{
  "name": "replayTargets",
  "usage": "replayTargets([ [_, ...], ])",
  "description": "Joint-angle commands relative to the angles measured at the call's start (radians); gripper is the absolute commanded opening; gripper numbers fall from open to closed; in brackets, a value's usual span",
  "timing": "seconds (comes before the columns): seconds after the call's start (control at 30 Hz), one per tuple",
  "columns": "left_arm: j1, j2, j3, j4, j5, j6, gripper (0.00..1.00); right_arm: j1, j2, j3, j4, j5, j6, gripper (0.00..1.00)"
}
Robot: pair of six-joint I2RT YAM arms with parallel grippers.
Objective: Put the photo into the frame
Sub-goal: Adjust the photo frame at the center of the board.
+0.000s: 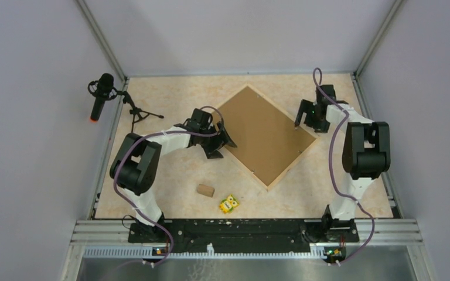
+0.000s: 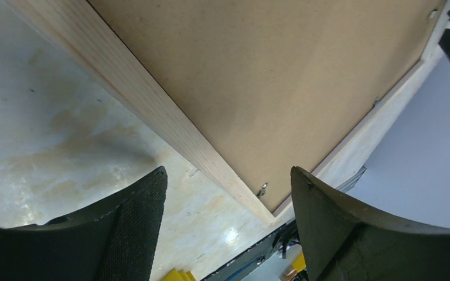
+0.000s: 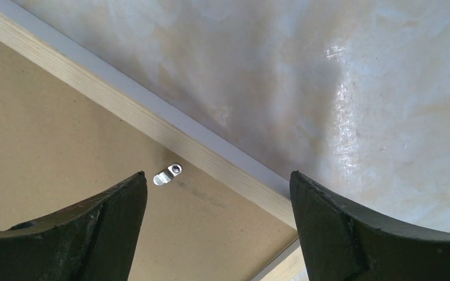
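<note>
A: Where is the frame (image 1: 293, 164) lying?

B: It's lying face down on the bench (image 1: 170, 99), turned cornerwise, with the brown backing board (image 1: 263, 134) sitting inside its pale wood rim.

A: And the photo?

B: It isn't showing anywhere. It may be hiding under the board, but I can't tell.

A: The fingers?

B: The left fingers (image 1: 221, 144) are hanging spread over the frame's left edge and the right fingers (image 1: 306, 120) over its right corner, both gripping nothing.

A: Which step, then?

B: I'm guessing they're working on the back. A small metal clip (image 3: 168, 174) is sitting by the right rim. The next move is calling for both grippers closing on the rim and turning the frame, gently, or the frame will be sliding.
</note>
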Motion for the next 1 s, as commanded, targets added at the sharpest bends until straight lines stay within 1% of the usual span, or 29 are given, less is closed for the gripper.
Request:
replayTargets([
  [0.0,0.001,0.015,0.015,0.02,0.024,0.0,0.79,-0.012,-0.009,-0.035,0.057,-0.045,-0.014,0.87],
  [0.03,0.0,0.018,0.02,0.016,0.017,0.008,0.78,-0.012,-0.017,-0.053,0.068,-0.044,-0.007,0.86],
  [0.1,0.0,0.022,0.033,-0.001,-0.001,0.024,0.75,-0.013,-0.042,-0.114,0.111,-0.078,0.01,0.82],
  [0.13,-0.001,0.025,0.038,-0.006,-0.01,0.03,0.73,-0.013,-0.054,-0.155,0.13,-0.094,0.022,0.79],
  [0.2,0.0,0.034,0.047,-0.014,-0.018,0.042,0.69,-0.013,-0.077,-0.212,0.145,-0.111,0.051,0.68],
  [0.27,0.001,0.049,0.055,-0.016,-0.009,0.053,0.63,-0.009,-0.127,-0.286,0.16,-0.132,0.079,0.65],
  [0.33,0.0,0.069,0.066,-0.018,0.013,0.066,0.6,-0.008,-0.19,-0.369,0.193,-0.154,0.096,0.65],
  [0.4,0.001,0.08,0.069,-0.018,0.028,0.065,0.58,-0.008,-0.254,-0.437,0.203,-0.161,0.109,0.65],
  [0.5,0.001,0.078,0.057,-0.013,0.035,0.052,0.57,-0.008,-0.318,-0.486,0.19,-0.177,0.113,0.66],
  [0.57,0.001,0.07,0.049,-0.009,0.031,0.045,0.57,-0.007,-0.343,-0.478,0.153,-0.154,0.109,0.68],
  [0.63,0.001,0.064,0.045,-0.01,0.024,0.042,0.57,-0.007,-0.346,-0.444,0.11,-0.089,0.119,0.73],
  [0.7,0.002,0.062,0.044,-0.009,0.024,0.041,0.57,-0.007,-0.325,-0.396,0.069,-0.035,0.149,0.76],
  [0.8,0.002,0.067,0.044,-0.009,0.031,0.04,0.58,0.001,-0.271,-0.34,0.043,-0.031,0.196,0.82],
  [0.97,0.003,0.083,0.042,-0.005,0.052,0.032,0.58,0.03,-0.2,-0.299,0.061,-0.024,0.196,0.83],
])
